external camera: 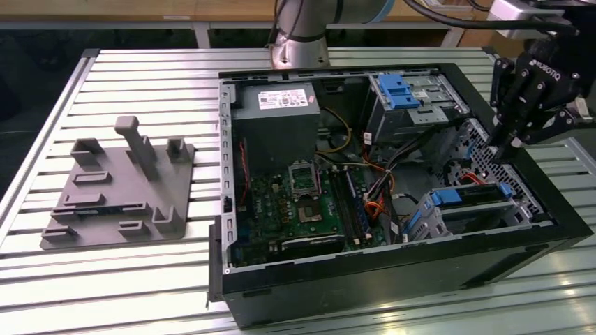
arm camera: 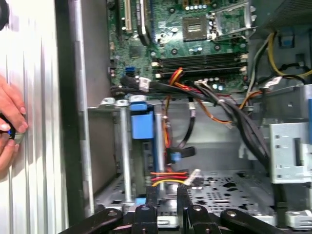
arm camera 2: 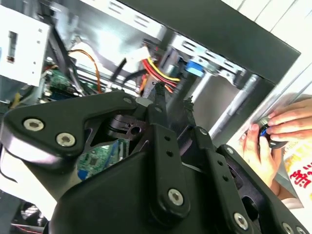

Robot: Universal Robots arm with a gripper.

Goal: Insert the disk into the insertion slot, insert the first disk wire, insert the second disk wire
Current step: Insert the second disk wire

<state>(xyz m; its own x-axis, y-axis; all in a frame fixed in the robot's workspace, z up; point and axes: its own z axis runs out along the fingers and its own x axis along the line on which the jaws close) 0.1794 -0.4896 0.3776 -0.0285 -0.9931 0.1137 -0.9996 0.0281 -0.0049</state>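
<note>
The disk (external camera: 458, 197), silver in its blue carrier, lies inside the insertion slot (external camera: 434, 220), the low grey bay at the case's front corner on the exterior view's right. My gripper (external camera: 509, 149) hangs above the case's wall just behind that bay, fingers pointing down. In the first wrist view the gripper (arm camera: 168, 197) is open by a narrow gap with nothing in it, beside the carrier's blue end (arm camera: 141, 126). A red, yellow and black wire with a pale plug (arm camera: 193, 176) lies loose just ahead of the fingertips. A black wire with a blue plug (arm camera: 176, 156) hangs above it.
A taller metal cage with a blue latch (external camera: 403, 91) stands at the case's back. The motherboard (external camera: 298, 202) covers part of the case floor. A grey fixture plate (external camera: 121, 188) lies on the slatted table. A person's hand (arm camera 2: 273, 131) holds a small object outside the case wall.
</note>
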